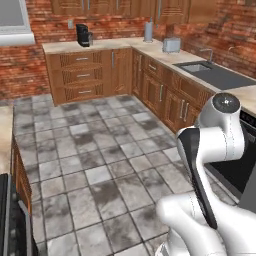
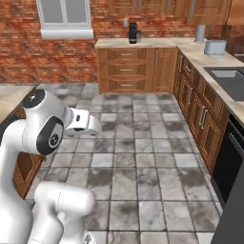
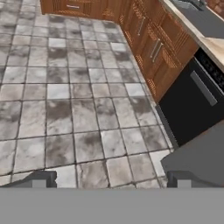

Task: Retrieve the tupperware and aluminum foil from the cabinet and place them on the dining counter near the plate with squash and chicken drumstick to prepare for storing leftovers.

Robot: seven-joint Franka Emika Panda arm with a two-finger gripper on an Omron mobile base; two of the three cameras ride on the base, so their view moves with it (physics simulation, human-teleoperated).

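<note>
Overhead, we note the gripper angled down at the tiled floor, fingers spread wide, empty, with the cabinet well beyond it.

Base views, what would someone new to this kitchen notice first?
The white robot arm with dark joints fills the foreground, folded over a wide grey mottled tile floor. Behind it runs a red brick wall with brown wooden base cabinets under a beige counter, where a black coffee machine and a silver toaster stand. In the hand view the claw is open above the tiles.
</note>
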